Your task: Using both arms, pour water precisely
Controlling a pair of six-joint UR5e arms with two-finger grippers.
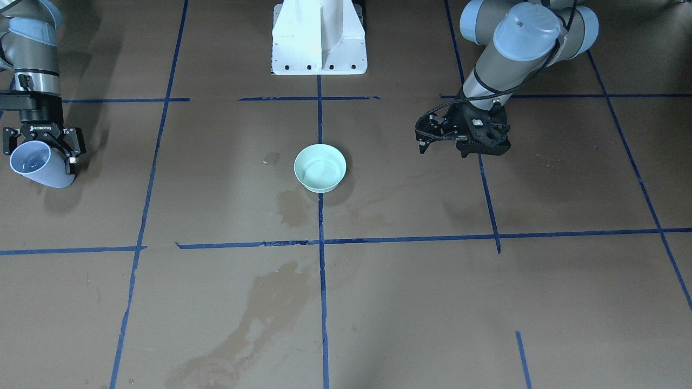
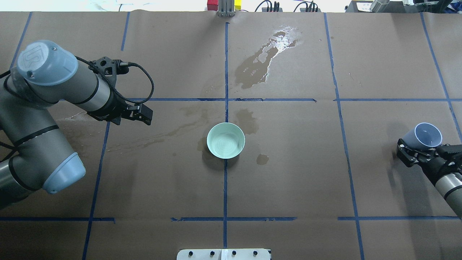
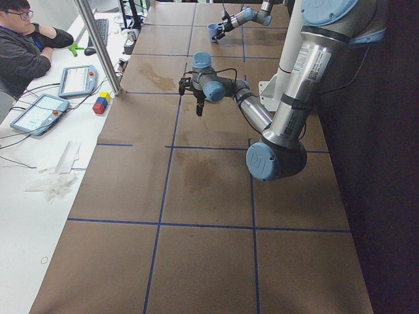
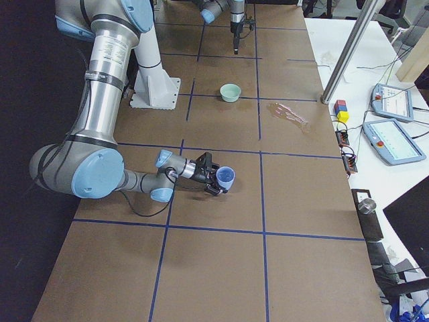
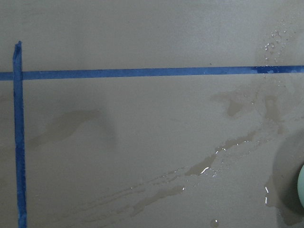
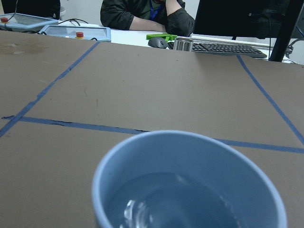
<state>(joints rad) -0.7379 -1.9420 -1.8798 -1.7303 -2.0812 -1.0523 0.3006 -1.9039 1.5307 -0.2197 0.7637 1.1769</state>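
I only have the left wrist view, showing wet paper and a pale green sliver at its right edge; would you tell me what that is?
Observer: A pale green bowl, upright on the centre tape line.
Operator: Thanks. And what will be poured from?
Observer: An upright blue cup of water, between the right tool's open fingers far out on the robot's right.
Operator: Is anything held on my side?
Observer: No, the left tool holds nothing and hangs apart from the bowl.

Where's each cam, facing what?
Front: across table, facing pedestal; left arm image-right.
Overhead: behind pedestal, downward; left arm image-left, bowl central.
Left end: along table; left arm near.
Right end: right arm near, open fingers around cup.
Left wrist: down at puddle; no body.
Right wrist: into cup's water; no body.
Shared: bowl, front and overhead.
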